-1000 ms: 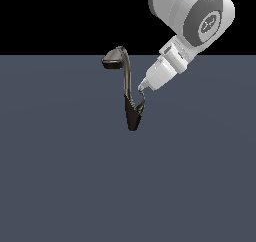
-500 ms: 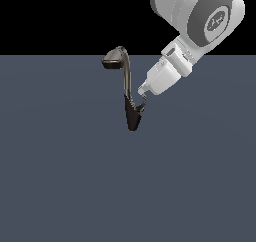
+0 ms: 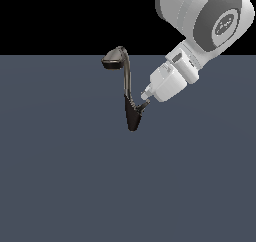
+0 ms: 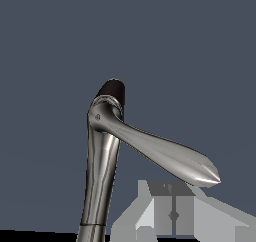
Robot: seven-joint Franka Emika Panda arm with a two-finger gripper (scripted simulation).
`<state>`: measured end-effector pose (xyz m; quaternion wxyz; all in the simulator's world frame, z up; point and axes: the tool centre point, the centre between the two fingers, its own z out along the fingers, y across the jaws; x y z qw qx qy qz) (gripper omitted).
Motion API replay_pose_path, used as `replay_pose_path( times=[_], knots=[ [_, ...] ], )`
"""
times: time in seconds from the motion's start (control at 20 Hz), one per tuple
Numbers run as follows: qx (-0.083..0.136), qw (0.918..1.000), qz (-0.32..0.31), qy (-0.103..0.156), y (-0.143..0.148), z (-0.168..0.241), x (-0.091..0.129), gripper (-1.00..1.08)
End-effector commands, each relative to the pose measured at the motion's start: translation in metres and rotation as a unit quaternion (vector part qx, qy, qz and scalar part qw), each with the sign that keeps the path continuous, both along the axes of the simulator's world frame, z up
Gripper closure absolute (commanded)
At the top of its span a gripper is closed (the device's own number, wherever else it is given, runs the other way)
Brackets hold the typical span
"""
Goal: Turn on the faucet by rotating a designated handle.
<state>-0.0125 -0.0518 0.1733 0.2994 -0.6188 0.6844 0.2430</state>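
Observation:
The faucet (image 3: pixel 131 113) stands on a dark tapered base, with a slim grey neck rising to a flat spout head (image 3: pixel 114 60). The handle (image 3: pixel 139 107) is a short grey sliver off the base on the exterior view's right. My gripper (image 3: pixel 144 103) comes down at a slant from the upper right, and its tips are at the handle. In the wrist view the handle (image 4: pixel 170 157) is a long shiny lever off the dark base (image 4: pixel 112 90). My gripper (image 4: pixel 173 196) sits just under the lever's pointed tip, with its jaws together and nothing between them.
A plain blue-grey floor (image 3: pixel 65 186) spreads all around the faucet. The white arm and its large joint (image 3: pixel 205 16) fill the upper right of the exterior view.
The arm's upper joint has shifted a little toward the exterior view's right, and the fingertips have sunk slightly beside the base. The faucet's handle has turned; the rest of the faucet looks unchanged.

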Motion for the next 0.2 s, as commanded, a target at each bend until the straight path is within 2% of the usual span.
replay_pose_path(
  times=[0.0,0.15],
  knots=[
    [-0.001,0.9998,-0.01,0.015,-0.0199,-0.0252,-0.0163,1.08],
    [-0.001,0.9998,-0.01,0.017,-0.0278,-0.0347,-0.0231,1.08]
  ],
)
